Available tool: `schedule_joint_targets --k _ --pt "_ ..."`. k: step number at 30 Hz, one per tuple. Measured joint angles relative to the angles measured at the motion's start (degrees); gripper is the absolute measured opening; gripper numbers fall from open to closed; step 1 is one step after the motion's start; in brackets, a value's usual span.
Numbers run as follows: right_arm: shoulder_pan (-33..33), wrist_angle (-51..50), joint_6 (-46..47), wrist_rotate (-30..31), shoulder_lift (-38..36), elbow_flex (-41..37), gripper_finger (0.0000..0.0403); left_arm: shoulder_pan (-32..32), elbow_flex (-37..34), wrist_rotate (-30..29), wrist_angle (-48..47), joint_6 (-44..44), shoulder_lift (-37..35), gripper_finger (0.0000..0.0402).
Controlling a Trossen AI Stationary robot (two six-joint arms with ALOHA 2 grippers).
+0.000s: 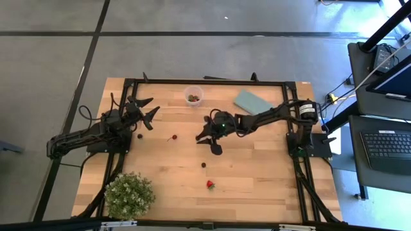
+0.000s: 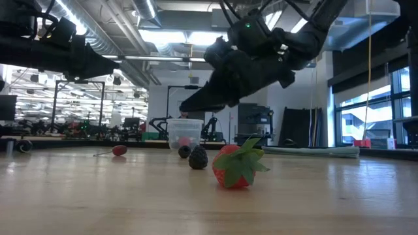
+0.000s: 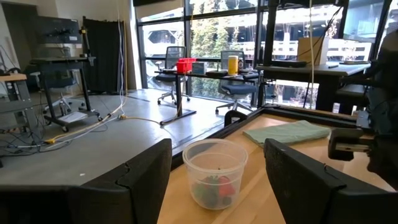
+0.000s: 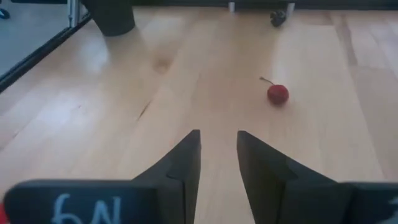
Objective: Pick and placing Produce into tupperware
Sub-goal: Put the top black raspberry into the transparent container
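Observation:
The clear round cup [image 1: 194, 96] stands near the table's far edge with red and green pieces inside; it also shows in the left wrist view [image 3: 214, 171]. On the bare wood lie a red cherry [image 1: 171, 137], a dark berry [image 1: 140, 135], another dark berry [image 1: 204, 165] and a strawberry [image 1: 210, 185]. My left gripper [image 1: 146, 110] hovers open to the cup's left, its fingers pointing at it. My right gripper [image 1: 209, 144] hangs over the table's middle, empty, with a narrow gap between its fingers [image 4: 219, 134]. The cherry [image 4: 278, 94] lies ahead of it.
A flat teal piece [image 1: 252, 101] lies to the right of the cup. A leafy potted plant [image 1: 130, 194] stands at the near left corner. A black frame [image 1: 205, 81] runs around the table. In the low view the strawberry [image 2: 235, 166] is nearest, with a blackberry [image 2: 198, 158] behind it.

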Motion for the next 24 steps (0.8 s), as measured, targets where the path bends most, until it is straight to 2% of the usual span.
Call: schedule_joint_targets --k 9,15,21,24 --pt "-0.05 0.12 -2.14 0.03 -0.11 0.00 0.0114 0.00 0.00 0.00 -0.01 -0.02 0.01 0.0247" --pt "-0.03 0.54 -4.88 0.11 -0.11 0.00 0.0171 0.01 -0.01 -0.02 -0.01 -0.01 -0.01 0.0247" --pt "0.06 0.32 0.48 0.10 -0.11 0.00 0.0223 0.01 0.00 -0.02 -0.01 0.01 0.01 0.0247" --pt "0.22 0.06 -2.81 3.68 -0.11 0.00 0.0233 0.00 0.00 -0.04 -0.01 0.01 0.01 0.0247"
